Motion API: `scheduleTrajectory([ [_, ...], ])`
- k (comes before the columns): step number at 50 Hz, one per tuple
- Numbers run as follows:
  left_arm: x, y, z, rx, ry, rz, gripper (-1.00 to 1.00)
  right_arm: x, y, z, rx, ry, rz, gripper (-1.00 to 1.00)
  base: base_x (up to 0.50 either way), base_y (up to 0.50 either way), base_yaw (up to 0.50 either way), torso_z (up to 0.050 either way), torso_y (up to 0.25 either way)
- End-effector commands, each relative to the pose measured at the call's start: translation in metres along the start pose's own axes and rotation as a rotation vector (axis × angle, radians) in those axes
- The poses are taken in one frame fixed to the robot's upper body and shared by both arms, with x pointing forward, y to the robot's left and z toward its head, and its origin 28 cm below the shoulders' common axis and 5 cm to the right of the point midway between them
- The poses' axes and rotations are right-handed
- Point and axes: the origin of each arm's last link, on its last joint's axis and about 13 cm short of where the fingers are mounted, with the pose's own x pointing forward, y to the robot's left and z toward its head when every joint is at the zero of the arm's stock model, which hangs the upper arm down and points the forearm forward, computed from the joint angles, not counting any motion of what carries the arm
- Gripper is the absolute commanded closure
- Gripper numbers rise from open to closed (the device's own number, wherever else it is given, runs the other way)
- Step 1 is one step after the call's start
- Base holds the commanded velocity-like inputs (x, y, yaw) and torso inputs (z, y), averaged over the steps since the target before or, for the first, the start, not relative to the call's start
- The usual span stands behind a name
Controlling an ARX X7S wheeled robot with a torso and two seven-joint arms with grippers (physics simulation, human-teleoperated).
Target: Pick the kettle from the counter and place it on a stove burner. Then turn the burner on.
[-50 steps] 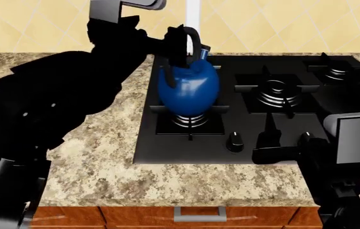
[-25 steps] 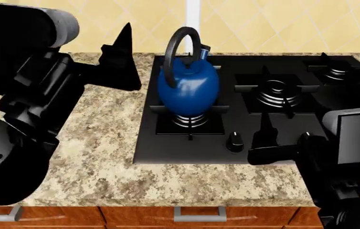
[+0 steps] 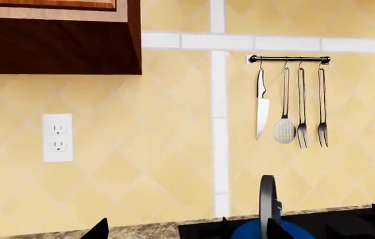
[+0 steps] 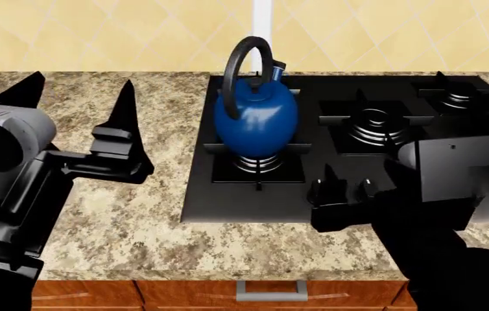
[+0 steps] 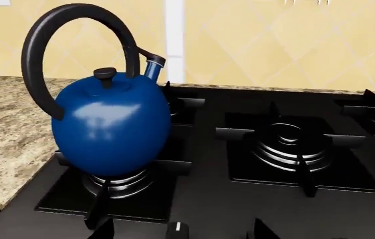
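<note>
The blue kettle [image 4: 256, 115] with its black arched handle stands upright on the front-left burner [image 4: 257, 163] of the black stove [image 4: 374, 91]. Nothing grips it. My left gripper [image 4: 80, 87] is open and empty over the granite counter [image 4: 141, 214], well to the left of the kettle. In the left wrist view, the kettle's handle [image 3: 267, 199] shows beyond the open left gripper [image 3: 187, 231]. My right gripper [image 4: 345, 186] is open at the stove's front knob row. In the right wrist view a black knob [image 5: 176, 230] lies between the right gripper's [image 5: 182, 233] spread fingertips, below the kettle [image 5: 111, 124] and burner [image 5: 118, 181].
More burners with grates [image 4: 376, 126] lie to the right of the kettle, another at the far right [image 4: 459, 97]. A rail of hanging utensils [image 3: 290, 99], an outlet [image 3: 57, 137] and a wall cabinet [image 3: 54, 45] are on the tiled back wall. Wooden cabinets [image 4: 266, 291] sit below the counter.
My left gripper has let go of the kettle's handle and drawn back left over the counter. My right gripper has moved left along the stove front to a knob. The kettle stays on its burner.
</note>
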Motion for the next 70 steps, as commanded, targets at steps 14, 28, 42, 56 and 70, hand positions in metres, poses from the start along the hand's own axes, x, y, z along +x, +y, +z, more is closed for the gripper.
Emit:
scheduleTrajectory([
  [14, -0.008, 0.003, -0.012, 0.009, 0.018, 0.013, -1.0, 0.016, 0.008, -0.014, 0.034, 0.16, -0.019, -1.0, 0.0, 0.0, 0.0, 0.0, 0.0],
  [28, -0.007, 0.002, -0.014, 0.015, 0.032, 0.005, -1.0, 0.01, 0.013, -0.024, -0.021, 0.274, -0.018, -1.0, 0.0, 0.0, 0.0, 0.0, 0.0],
  [42, -0.006, 0.001, -0.016, 0.023, 0.048, -0.006, -1.0, 0.022, 0.013, -0.029, 0.001, 0.256, -0.008, -1.0, 0.0, 0.0, 0.0, 0.0, 0.0],
  [56, -0.001, 0.001, -0.021, 0.021, 0.062, -0.012, -1.0, 0.045, 0.018, -0.025, -0.025, 0.274, 0.015, -1.0, 0.0, 0.0, 0.0, 0.0, 0.0],
  [70, 0.0, 0.001, -0.025, 0.017, 0.067, -0.018, -1.0, 0.059, 0.02, -0.034, 0.001, 0.284, -0.007, -1.0, 0.0, 0.0, 0.0, 0.0, 0.0],
])
